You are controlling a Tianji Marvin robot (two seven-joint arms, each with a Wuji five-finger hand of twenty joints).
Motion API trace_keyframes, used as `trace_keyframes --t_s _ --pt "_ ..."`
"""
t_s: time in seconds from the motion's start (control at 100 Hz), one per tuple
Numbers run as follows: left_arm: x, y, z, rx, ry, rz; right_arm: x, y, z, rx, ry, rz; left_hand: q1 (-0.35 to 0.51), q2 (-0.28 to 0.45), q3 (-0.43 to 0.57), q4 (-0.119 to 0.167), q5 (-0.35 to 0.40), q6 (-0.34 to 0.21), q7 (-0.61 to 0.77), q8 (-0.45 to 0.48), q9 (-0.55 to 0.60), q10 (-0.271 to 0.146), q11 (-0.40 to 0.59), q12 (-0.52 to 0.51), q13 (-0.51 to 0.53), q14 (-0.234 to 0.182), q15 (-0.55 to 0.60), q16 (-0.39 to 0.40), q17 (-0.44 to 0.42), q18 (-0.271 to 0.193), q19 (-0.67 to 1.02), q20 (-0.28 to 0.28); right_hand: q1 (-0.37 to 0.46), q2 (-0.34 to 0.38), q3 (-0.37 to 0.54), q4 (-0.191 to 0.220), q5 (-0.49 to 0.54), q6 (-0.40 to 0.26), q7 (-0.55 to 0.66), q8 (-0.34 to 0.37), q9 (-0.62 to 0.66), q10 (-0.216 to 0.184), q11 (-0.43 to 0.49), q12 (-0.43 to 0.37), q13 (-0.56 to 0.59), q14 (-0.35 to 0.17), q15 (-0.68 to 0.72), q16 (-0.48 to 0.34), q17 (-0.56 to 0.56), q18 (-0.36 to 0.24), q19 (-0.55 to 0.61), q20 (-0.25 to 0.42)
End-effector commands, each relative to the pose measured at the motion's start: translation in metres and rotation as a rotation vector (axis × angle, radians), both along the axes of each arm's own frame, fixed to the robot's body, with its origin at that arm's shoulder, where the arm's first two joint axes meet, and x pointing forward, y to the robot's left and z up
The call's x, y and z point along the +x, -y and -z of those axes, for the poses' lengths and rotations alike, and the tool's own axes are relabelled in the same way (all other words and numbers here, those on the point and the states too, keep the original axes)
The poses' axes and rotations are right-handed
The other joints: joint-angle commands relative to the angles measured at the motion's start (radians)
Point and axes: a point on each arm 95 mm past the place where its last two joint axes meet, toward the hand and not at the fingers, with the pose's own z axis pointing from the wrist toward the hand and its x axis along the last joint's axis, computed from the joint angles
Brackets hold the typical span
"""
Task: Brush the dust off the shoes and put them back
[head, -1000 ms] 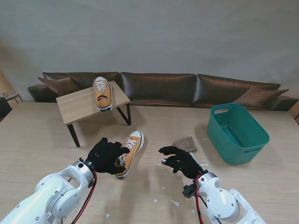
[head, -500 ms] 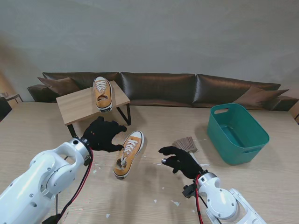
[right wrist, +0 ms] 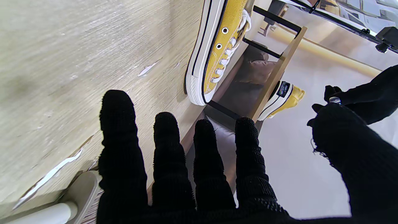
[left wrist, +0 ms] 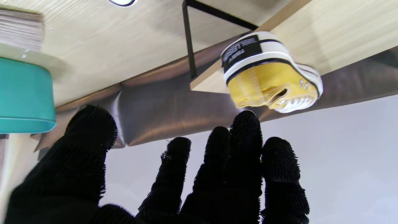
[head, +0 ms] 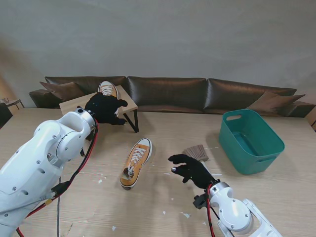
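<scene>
Step in hand, my read: fetching second shoe point(head: 107, 88) from small stand point(head: 129, 102). Left robot hand point(head: 104, 108) empty, fingers spread, over its heel. First shoe point(head: 135, 163) lies on worktop point(head: 168, 128), near brush point(head: 196, 152). Right robot hand point(head: 190, 170) empty, fingers apart, hovering. Next: close around heel. Second ago left robot hand was by first shoe; now up at stand.

Right hand point(right wrist: 186, 174) hovers fingers spread, empty; yellow shoe point(right wrist: 216, 49) lies on the table point(right wrist: 77, 62), another shoe point(right wrist: 283, 99) at the stand's edge point(right wrist: 279, 68).
</scene>
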Motion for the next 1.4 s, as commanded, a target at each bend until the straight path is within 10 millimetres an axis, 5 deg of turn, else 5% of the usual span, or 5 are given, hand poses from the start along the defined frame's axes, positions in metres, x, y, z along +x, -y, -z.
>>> trace_keyframes --t_s 0.0,0.56,1.12,1.39 --pt "0.007 -0.006 -0.003 0.009 -0.019 -0.033 -0.001 -0.003 0.001 0.006 -0.009 -0.011 0.008 0.034 -0.031 0.035 -0.032 0.015 -0.024 -0.014 0.009 0.021 0.014 0.028 -0.053 0.020 0.017 0.021 -0.022 0.013 -0.007 0.024 -0.007 0.028 0.022 0.021 -0.001 -0.003 0.011 -0.017 0.016 0.011 0.009 0.002 0.015 -0.002 0.008 0.000 -0.434 -0.006 -0.017 0.010" --pt "0.038 -0.031 -0.024 0.110 -0.159 -0.197 -0.001 -0.002 0.001 0.011 -0.021 -0.007 -0.002 0.031 -0.095 0.040 -0.074 -0.003 -0.051 -0.051 -0.030 0.015 0.026 0.077 -0.095 0.007 0.045 0.047 -0.062 -0.010 -0.006 0.045 -0.007 0.032 0.023 0.021 0.001 -0.002 0.013 -0.018 0.024 0.016 0.007 0.002 0.019 0.002 0.008 0.001 -0.434 -0.005 -0.019 0.009" --pt "0.040 -0.027 -0.015 0.186 -0.218 -0.232 0.001 -0.001 0.001 0.015 -0.026 -0.001 0.000 0.059 -0.178 0.050 0.022 -0.001 0.016 -0.001 -0.050 0.007 0.090 0.187 -0.101 -0.015 0.083 0.070 -0.057 -0.028 0.010 0.064 -0.004 0.036 0.023 0.021 0.008 0.003 0.015 -0.020 0.024 0.017 0.005 0.003 0.020 0.002 0.008 0.001 -0.435 -0.005 -0.023 0.010" --pt "0.041 -0.026 -0.003 0.234 -0.223 -0.233 0.002 -0.001 0.001 0.014 -0.028 0.002 0.003 0.040 -0.134 0.049 0.091 0.020 0.114 0.130 -0.035 0.008 0.113 0.194 -0.078 -0.017 0.094 0.065 -0.036 -0.022 0.022 0.062 -0.003 0.037 0.024 0.021 0.013 0.007 0.016 -0.020 0.025 0.017 0.005 0.003 0.019 0.002 0.008 0.001 -0.434 -0.005 -0.024 0.011"
